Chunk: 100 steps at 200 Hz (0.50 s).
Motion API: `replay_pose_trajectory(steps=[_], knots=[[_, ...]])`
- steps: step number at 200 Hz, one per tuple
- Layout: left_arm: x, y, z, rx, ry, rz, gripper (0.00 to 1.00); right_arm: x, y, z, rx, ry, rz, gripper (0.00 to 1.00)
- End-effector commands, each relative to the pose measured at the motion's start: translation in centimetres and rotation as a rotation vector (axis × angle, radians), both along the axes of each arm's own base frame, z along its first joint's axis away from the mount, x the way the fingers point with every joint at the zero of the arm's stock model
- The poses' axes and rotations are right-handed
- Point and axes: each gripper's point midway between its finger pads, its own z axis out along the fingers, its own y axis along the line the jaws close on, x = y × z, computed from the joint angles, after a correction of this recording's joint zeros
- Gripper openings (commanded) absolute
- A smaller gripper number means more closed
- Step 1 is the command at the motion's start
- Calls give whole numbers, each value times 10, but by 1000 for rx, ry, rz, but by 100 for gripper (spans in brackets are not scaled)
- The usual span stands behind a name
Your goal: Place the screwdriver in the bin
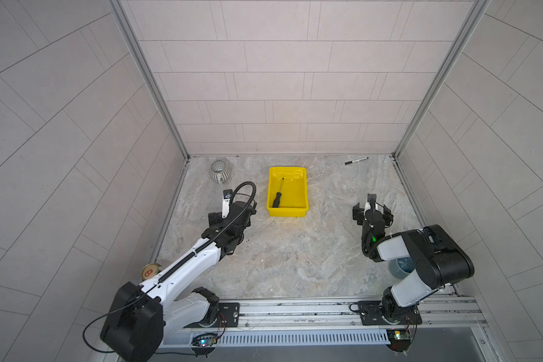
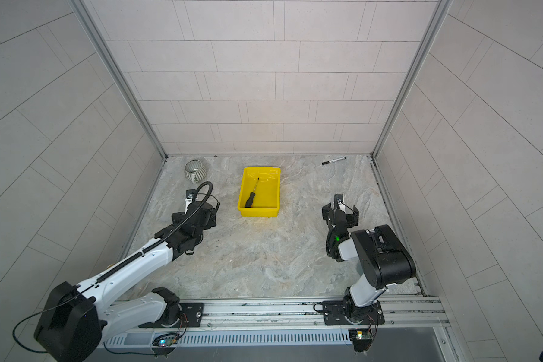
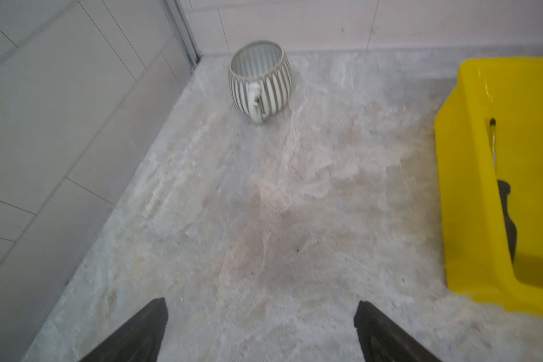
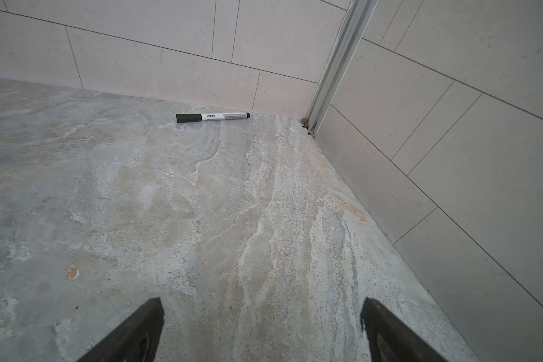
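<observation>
Both arms hang low over the table (image 1: 295,260) with nothing in their grasp. The left hand (image 3: 260,302) has its jaws spread wide over bare stone, and the right hand (image 4: 262,300) is equally wide and empty. Just beyond the left hand, on the side facing the other arm, sits the bin (image 1: 287,213), and the screwdriver (image 1: 277,196) lies flat on its floor. Its black handle is near the wall closest to the hands and its thin shaft slants away toward the far wall. The task therefore looks done, with no further grasp needed. If the tool had to be lifted again, I judge it light and rigid, a slim round thing that would roll or pivot under an off-centre pinch. The shaft looks too thin and smooth for a sure hold. The thicker handle is the place to take it, with the jaws closing across its width near its middle and coming from above, so that the bin's walls do not block the fingers. The bin itself looks like light plastic and could slide if bumped. Farther out from the left hand a ribbed mug (image 3: 260,81) stands upright near the corner. Well beyond the right hand a marker pen (image 4: 212,117) lies by the back wall, apart from everything else.
</observation>
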Motion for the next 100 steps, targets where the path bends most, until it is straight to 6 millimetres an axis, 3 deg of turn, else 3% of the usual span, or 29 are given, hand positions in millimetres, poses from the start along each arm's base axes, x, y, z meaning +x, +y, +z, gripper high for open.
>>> replay_pose_trajectory(steps=[1, 29, 56, 100], knots=[[14, 21, 20, 221, -130, 90, 100, 4, -1, 5, 2, -16, -1, 99], [27, 15, 0, 338, -140, 36, 100, 4, -1, 5, 2, -15, 0, 99], [25, 20, -30, 358, -103, 50, 100, 5, -1, 5, 6, -12, 4, 99], [40, 19, -32, 265, -155, 13, 100, 8, -1, 3, 28, -7, 39, 99]])
